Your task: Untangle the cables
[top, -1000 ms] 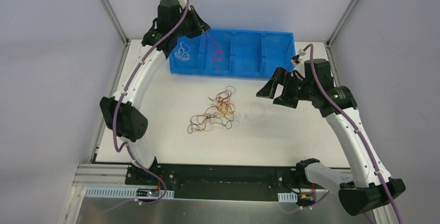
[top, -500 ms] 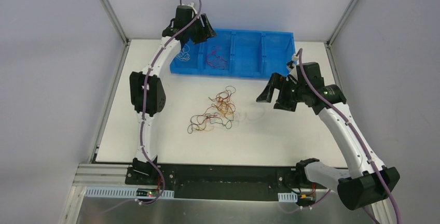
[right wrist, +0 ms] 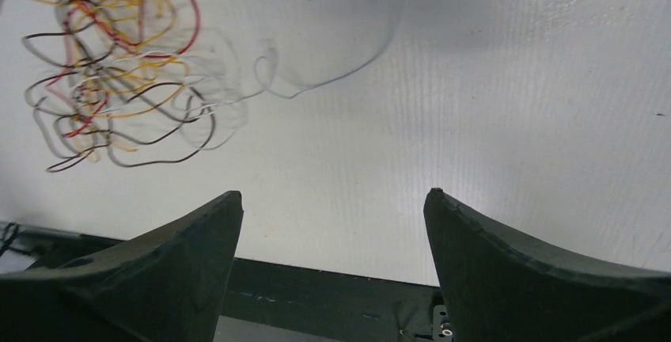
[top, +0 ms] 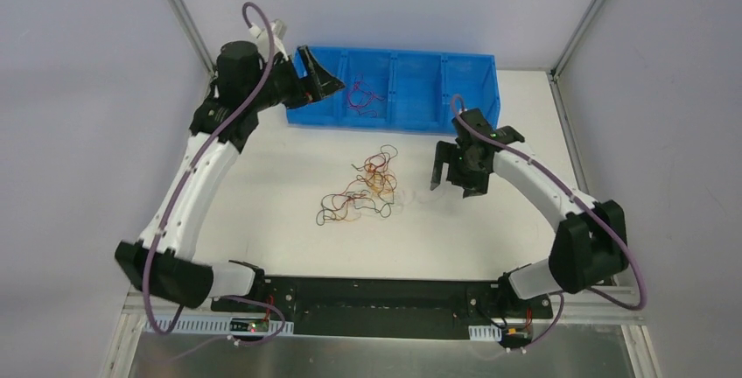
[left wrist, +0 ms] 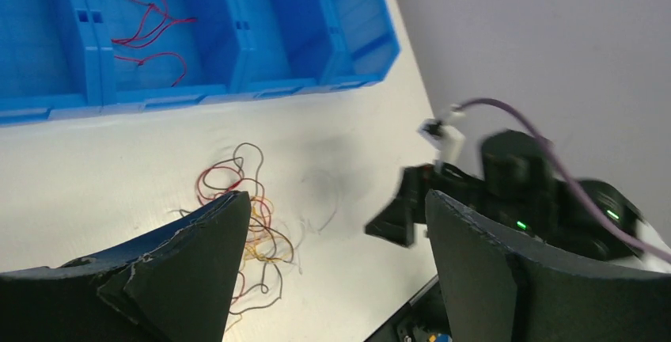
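1. Top view: shows left tool [top: 322, 80] released, empty, over the blue bin [top: 420, 120]; right tool [top: 453, 181] released just beside the cables [top: 360, 190] knotted mid-bench [top: 262, 203].
2. Left wrist: shows one red strand [left wrist: 146, 29] binned.
3. Right wrist: risks missing the faint white strand [right wrist: 316, 85], possibly separate from the knot; risks dragging the whole knot.

Cables [top: 360, 190] in the tangle are red, black, orange-yellow, plus some faint white. Bin [top: 411, 120] is bright blue, with red strands [top: 366, 96] in one section. Surface [top: 262, 212] is plain white.
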Controlling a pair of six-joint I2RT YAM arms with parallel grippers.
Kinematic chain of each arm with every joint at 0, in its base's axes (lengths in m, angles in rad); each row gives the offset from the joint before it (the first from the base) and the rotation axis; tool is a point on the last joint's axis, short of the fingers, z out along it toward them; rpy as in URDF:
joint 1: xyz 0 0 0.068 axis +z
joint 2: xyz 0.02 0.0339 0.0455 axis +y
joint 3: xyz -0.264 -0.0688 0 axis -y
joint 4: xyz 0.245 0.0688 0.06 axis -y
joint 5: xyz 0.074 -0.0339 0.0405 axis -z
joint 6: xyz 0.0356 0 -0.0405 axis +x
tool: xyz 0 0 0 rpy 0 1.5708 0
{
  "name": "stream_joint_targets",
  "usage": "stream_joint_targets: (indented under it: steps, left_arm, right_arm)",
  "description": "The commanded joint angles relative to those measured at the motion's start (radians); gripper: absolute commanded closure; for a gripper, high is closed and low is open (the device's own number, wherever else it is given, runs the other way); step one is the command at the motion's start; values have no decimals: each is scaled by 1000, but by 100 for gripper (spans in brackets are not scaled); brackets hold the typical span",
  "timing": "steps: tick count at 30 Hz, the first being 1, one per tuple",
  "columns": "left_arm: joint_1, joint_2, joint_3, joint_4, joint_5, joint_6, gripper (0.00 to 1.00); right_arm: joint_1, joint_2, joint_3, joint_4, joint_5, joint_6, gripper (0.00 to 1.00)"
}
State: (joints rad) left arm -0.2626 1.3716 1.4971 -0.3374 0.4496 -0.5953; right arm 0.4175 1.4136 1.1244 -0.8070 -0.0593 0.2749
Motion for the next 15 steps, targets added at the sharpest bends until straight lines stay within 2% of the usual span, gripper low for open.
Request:
stream_joint_targets:
  steps: [1, 7, 15]
  left_arm:
    - [-4, -125, -161, 11, 38, -24, 16]
    - [-4, -220, -292, 11, 32, -42, 16]
    - [-4, -226, -349, 22, 29, -52, 17]
  right_arm:
    - [62, 104, 59, 17, 149, -11, 12]
    - [134, 237, 118, 42, 144, -26, 9]
    - [159, 355, 188, 123, 33, 42, 13]
